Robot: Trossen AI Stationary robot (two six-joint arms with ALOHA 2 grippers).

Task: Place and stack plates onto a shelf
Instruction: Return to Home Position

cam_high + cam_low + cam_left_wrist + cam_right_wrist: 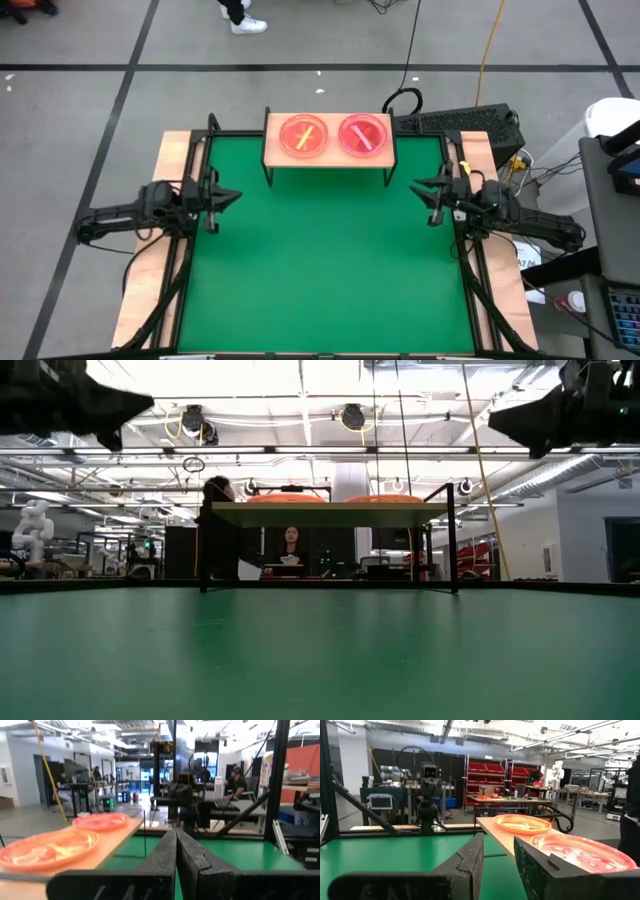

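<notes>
The light-wood shelf (328, 153) stands on thin black legs at the table's far edge. Two stacks of plates rest on its board. The left stack is orange with a yellow stripe (303, 136); the right stack is pink with a pink stripe (363, 135). Both stacks also show in the left wrist view, the orange one (47, 849) and the pink one (101, 821). My left gripper (236, 196) hovers at the table's left edge, shut and empty. My right gripper (420, 188) hovers at the right edge, open and empty. Both point inward, nearer than the shelf.
Green mat (320, 260) lies between the arms. Black frame rails (190, 250) run along the table's wooden sides. Cables and a black device (470, 122) sit beyond the far right corner. People (291, 550) sit in the room behind the shelf.
</notes>
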